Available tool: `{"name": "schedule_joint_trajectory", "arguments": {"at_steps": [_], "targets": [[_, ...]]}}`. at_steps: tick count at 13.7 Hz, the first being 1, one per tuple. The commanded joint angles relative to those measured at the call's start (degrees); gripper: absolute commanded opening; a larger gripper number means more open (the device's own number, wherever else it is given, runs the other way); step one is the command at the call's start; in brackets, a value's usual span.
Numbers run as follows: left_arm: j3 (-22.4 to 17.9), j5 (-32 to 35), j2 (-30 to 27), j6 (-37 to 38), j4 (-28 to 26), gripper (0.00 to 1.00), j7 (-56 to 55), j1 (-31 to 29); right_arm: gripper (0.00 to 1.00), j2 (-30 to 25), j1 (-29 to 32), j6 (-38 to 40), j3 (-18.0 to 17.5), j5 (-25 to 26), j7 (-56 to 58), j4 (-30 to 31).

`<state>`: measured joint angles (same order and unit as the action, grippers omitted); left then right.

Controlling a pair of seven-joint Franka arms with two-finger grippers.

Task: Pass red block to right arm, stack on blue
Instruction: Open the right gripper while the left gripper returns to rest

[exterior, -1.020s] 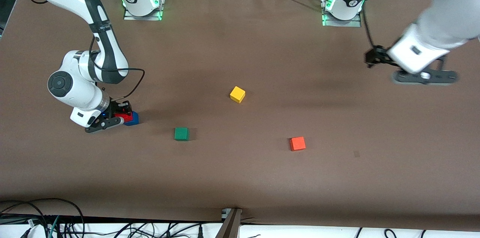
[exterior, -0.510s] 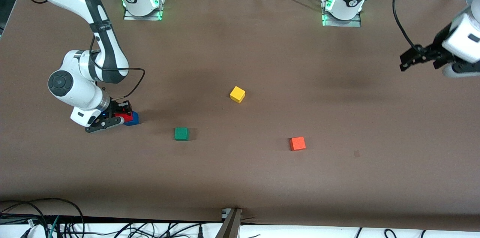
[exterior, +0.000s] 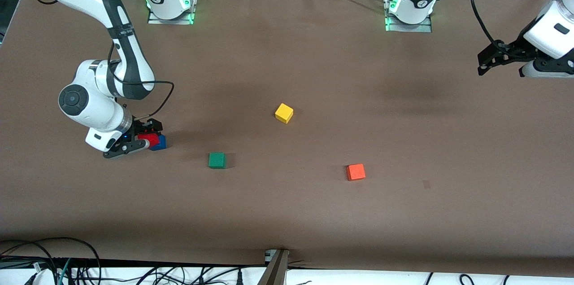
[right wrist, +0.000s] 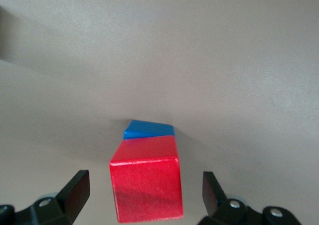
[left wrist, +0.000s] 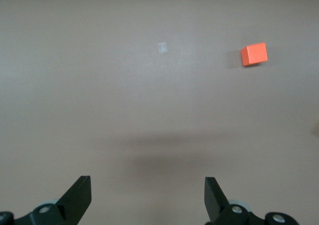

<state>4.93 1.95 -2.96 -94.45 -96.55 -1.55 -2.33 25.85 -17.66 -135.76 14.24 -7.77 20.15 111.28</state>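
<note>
In the front view the right gripper (exterior: 142, 140) sits low at the right arm's end of the table, straddling the red block (exterior: 149, 139), which rests on the blue block (exterior: 159, 142); the green block (exterior: 217, 160) is the nearest neighbour, well apart toward the table's middle, with the yellow block (exterior: 284, 112) and the orange block (exterior: 356, 171) farther off still toward the left arm's end. The left gripper (exterior: 502, 61) hangs over that end of the table (exterior: 314, 213), well in from its edge, and waits. The left wrist view shows the left gripper's (left wrist: 148, 197) fingers spread wide with nothing between them, bare table below and the orange block (left wrist: 254, 54) well apart from it. In the right wrist view the right gripper's (right wrist: 145, 195) fingers stand apart on either side of the red block (right wrist: 145, 185), a clear gap at each face, so it no longer grips; the blue block (right wrist: 149, 129) peeks out beneath, the red block looking offset from it. The risk is a fingertip clipping the red block on the way up and toppling it, the more so if the overlap is partial. Open table surrounds the stack, so a straight vertical lift looks safest.
</note>
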Motion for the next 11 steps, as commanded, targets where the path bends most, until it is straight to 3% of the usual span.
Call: {"name": "schedule_joint_trajectory", "arguments": {"at_steps": [1, 6, 8, 11], "targets": [[-1.76, -0.37, 3.13, 0.32, 3.64, 1.00, 0.76, 1.45, 1.00, -2.20, -0.09, 0.84, -0.26, 1.00, 0.41, 1.48], [-4.74, -0.11, 3.31, 0.32, 4.09, 1.00, 0.76, 3.46, 1.00, -2.29, -0.09, 1.80, -0.18, 1.00, 0.59, 0.34], [-8.26, -0.02, 3.31, 0.32, 4.26, 1.00, 0.93, 6.46, 1.00, -2.38, 0.00, 6.18, 0.00, 0.91, 0.50, -2.28], [-8.09, -0.02, 3.31, 0.58, 4.26, 1.00, 0.93, 6.11, 1.00, -2.38, 0.35, 14.53, 0.26, 0.82, 0.24, -8.00]]}}
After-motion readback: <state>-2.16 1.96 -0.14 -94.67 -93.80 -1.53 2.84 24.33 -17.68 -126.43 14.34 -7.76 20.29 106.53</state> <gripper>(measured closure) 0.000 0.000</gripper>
